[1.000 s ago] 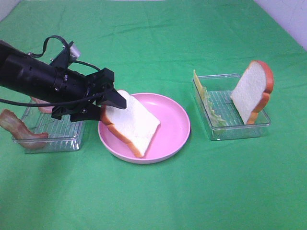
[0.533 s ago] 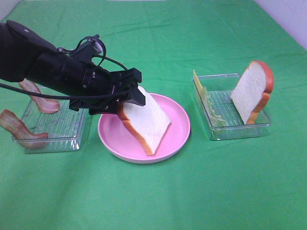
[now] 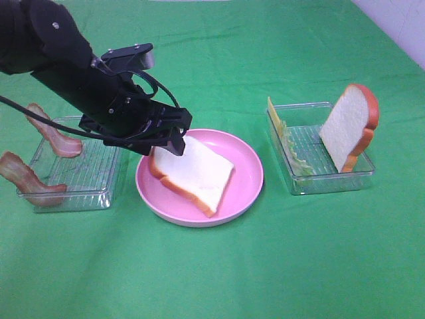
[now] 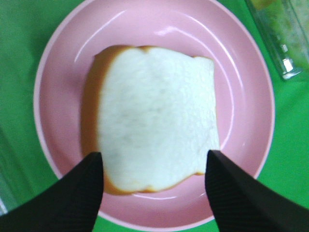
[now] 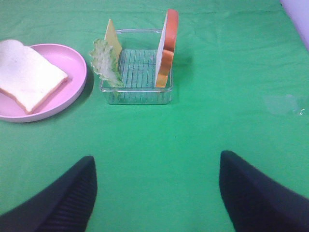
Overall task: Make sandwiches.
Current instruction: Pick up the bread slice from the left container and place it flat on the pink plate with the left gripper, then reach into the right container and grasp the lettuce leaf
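A white bread slice (image 3: 196, 173) with an orange-brown crust lies almost flat on the round pink plate (image 3: 251, 174). My left gripper (image 3: 171, 138) is at the slice's left end. It is part open, not shut on the bread. A second bread slice (image 3: 350, 126) stands upright in the right clear tray (image 3: 332, 183), with a yellow cheese slice (image 3: 271, 109) and a green lettuce leaf (image 3: 293, 156). My right gripper (image 5: 157, 193) hovers open over bare green cloth, holding nothing.
Two reddish bacon strips (image 3: 53, 131) (image 3: 23, 176) hang on the left clear tray (image 3: 80, 199), just beside my left arm. A green cloth covers the table. The right wrist view shows the right tray (image 5: 140, 96) and the plate (image 5: 72, 92) ahead of my right gripper.
My left gripper has turned a little but otherwise barely moved. The slice has gone from steeply tilted to nearly flat on the plate.
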`<control>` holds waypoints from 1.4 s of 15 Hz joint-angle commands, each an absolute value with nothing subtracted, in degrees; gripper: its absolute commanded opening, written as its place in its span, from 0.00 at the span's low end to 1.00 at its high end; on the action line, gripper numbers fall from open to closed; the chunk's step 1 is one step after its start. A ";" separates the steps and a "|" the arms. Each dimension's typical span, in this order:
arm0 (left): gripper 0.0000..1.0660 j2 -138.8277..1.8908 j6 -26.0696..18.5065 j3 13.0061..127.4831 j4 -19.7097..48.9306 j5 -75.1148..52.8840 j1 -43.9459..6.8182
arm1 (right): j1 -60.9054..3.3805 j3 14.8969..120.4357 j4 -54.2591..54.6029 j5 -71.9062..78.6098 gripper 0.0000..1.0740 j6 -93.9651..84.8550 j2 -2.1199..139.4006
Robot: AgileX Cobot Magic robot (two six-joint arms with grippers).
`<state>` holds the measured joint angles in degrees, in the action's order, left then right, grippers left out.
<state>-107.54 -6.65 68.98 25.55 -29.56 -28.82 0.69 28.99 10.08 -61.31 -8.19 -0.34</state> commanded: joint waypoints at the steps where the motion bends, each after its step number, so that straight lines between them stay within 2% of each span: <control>1: 0.64 -106.91 10.66 73.63 5.90 -36.21 -31.51 | 1.09 28.93 9.97 -60.91 0.63 -8.31 -1.15; 3: 0.79 -106.40 23.43 79.41 -5.61 -47.78 -31.91 | 1.09 28.93 9.97 -60.91 0.63 -8.31 -1.15; 4: 0.80 -106.28 23.72 82.39 -8.48 -53.51 -31.91 | 1.09 28.93 9.97 -60.91 0.63 -8.31 -1.15; 6: 0.80 -106.34 23.15 87.61 -11.52 -64.34 -31.91 | 1.09 28.93 9.97 -60.91 0.63 -8.31 -1.15; 9: 0.80 -106.34 19.54 92.99 -12.32 -73.11 -31.74 | 1.09 28.93 9.97 -60.91 0.63 -8.31 -1.15; 12: 0.80 -105.02 16.16 93.91 -11.23 -73.74 -29.34 | 1.09 28.93 9.97 -60.91 0.63 -8.31 -1.15; 14: 0.80 -102.27 13.41 93.79 -7.73 -73.80 -26.41 | 1.09 28.93 9.97 -60.91 0.63 -8.31 -1.09; 15: 0.79 -99.87 11.86 93.56 -5.39 -73.80 -24.64 | 1.09 28.93 9.97 -60.91 0.63 -8.31 -1.09; 16: 0.73 -94.25 10.94 92.19 -3.84 -73.80 -21.83 | 1.09 28.93 9.97 -60.91 0.63 -8.31 -1.09; 18: 0.68 -86.46 10.89 88.01 -3.95 -73.74 -18.96 | 1.09 28.93 9.97 -60.91 0.63 -8.31 -1.09; 21: 0.68 -76.83 10.83 81.70 -5.44 -73.74 -17.99 | 1.09 28.93 9.97 -60.91 0.63 -8.31 -1.09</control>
<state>-77.92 11.06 82.39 -5.27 -69.39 -17.99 0.69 28.99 10.08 -61.31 -8.19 -0.34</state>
